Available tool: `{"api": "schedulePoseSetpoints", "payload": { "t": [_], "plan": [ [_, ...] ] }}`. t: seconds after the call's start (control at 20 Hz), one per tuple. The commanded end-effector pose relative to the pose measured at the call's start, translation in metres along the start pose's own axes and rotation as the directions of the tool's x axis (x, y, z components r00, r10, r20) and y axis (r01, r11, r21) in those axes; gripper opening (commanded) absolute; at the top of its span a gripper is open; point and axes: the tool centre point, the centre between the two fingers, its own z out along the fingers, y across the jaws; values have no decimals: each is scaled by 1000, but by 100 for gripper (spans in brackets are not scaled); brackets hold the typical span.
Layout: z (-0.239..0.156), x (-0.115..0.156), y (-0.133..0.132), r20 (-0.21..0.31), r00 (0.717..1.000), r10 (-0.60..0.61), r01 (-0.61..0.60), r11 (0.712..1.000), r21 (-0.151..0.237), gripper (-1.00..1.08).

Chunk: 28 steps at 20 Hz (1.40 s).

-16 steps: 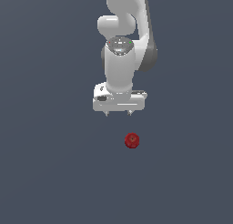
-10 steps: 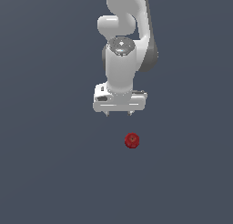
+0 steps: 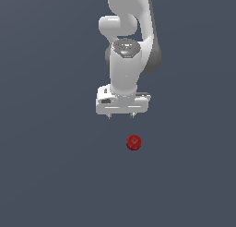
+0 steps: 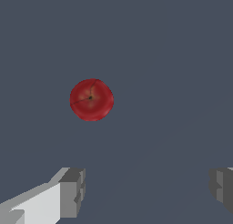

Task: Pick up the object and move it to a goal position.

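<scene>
The pincer hangs wide and empty above the counter. The object lies on the counter, apart from the fingertips, ungrasped. Approach, grasp and carry to goal all remain.

place: simulator render | evidence: flat grey ground, no furnishings
</scene>
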Motion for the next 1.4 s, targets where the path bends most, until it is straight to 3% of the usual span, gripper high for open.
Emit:
{"api": "schedulePoseSetpoints", "payload": {
  "t": [0.0,0.35,0.6,1.0,1.35],
  "plan": [
    [2,1,-1,1,1000,-15,15,1000,-1,100],
    [14,12,-10,4,993,-115,115,993,-1,100],
    [29,23,-20,6,973,-232,232,973,2,100],
    [61,44,-43,5,890,-456,455,890,15,100],
    [81,55,-56,-1,818,-575,575,818,25,100]
  ]
}}
